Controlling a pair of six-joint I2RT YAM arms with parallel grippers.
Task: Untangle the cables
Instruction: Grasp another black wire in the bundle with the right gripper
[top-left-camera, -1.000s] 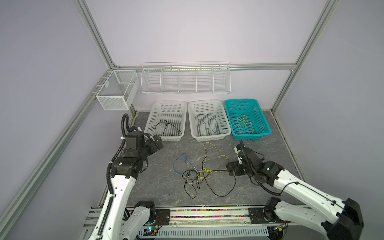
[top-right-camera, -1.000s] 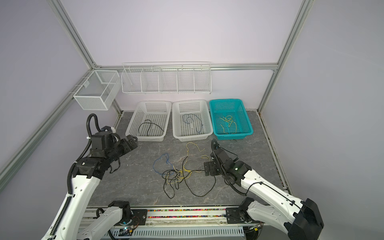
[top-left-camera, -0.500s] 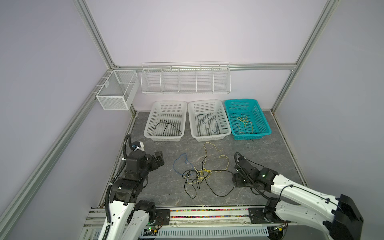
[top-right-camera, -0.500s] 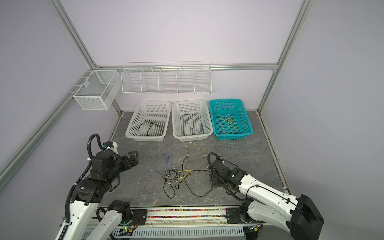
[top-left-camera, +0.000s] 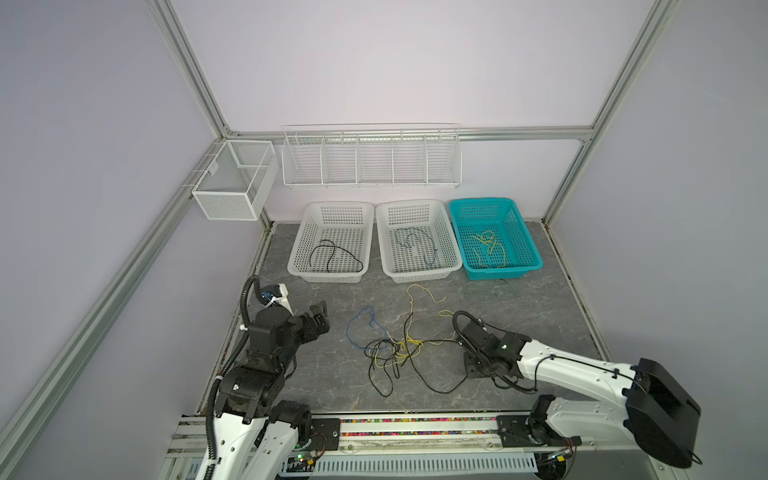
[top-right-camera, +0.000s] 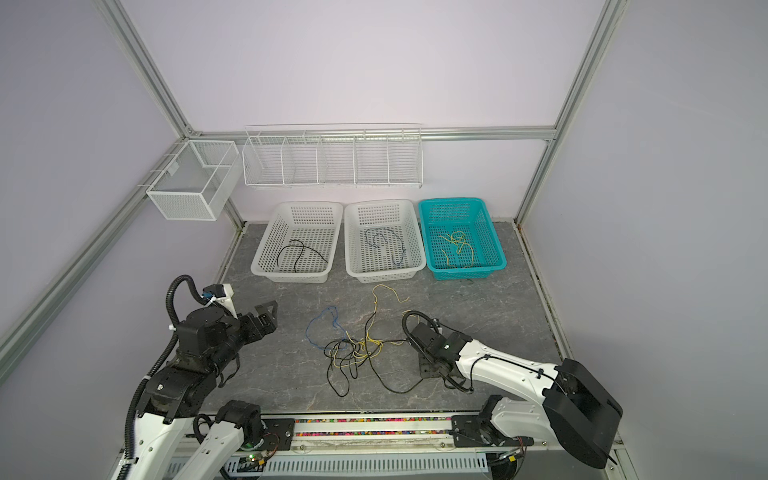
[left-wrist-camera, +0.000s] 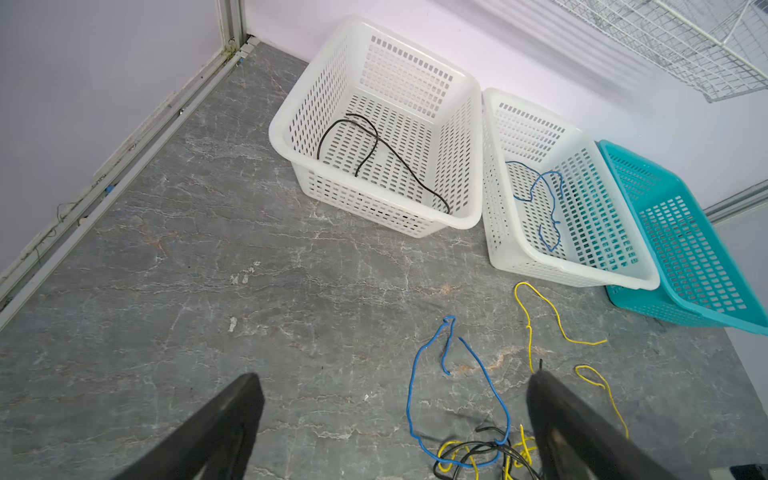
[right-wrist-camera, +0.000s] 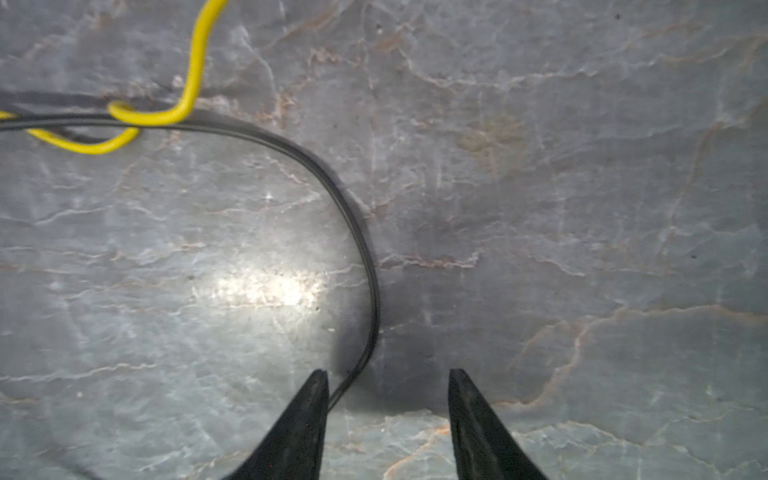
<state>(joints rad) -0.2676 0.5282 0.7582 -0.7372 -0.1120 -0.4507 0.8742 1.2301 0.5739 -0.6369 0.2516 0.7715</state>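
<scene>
- The grey counter (top-left-camera: 540, 316) shows whole in both top views. Each wrist view shows only a patch of it.
- A wire rack (top-left-camera: 372, 160) and a mesh box (top-left-camera: 232, 187) hang on the walls in both top views. The left wrist view catches only a corner of the rack.
- Three baskets stand side by side along the back wall: left basket (top-left-camera: 298, 249), middle basket (top-left-camera: 384, 245) and teal basket (top-left-camera: 525, 245).
- The left basket holds a lone black cable (top-left-camera: 332, 253).
- The teal basket holds yellow cables (top-left-camera: 488, 245), seen only in the top views.
- The middle basket's cable looks dark from above, but the left wrist view shows that it is a blue cable (left-wrist-camera: 540, 195).
- The tangle (top-left-camera: 395, 349) of black, yellow and blue cables lies on the counter in front of the baskets, between the two arms. Its blue loop (top-left-camera: 361, 324) spreads toward the left arm.
- The left gripper (top-left-camera: 318, 320) hovers to the left of the tangle, near the blue loop. The left wrist view shows its jaws spread wide and holding nothing.
- The right gripper (right-wrist-camera: 387, 372) points down at the tangle's right edge, and the top views hide its jaws under the wrist.
- The right wrist view shows those jaws partly open, close to the counter. A black strand (right-wrist-camera: 365, 249) passes between them and touches one finger (right-wrist-camera: 307, 411), but it is not pinched.
- Farther along, a yellow strand (right-wrist-camera: 195, 62) hooks around that black strand, a detail too fine to see in the top views.
</scene>
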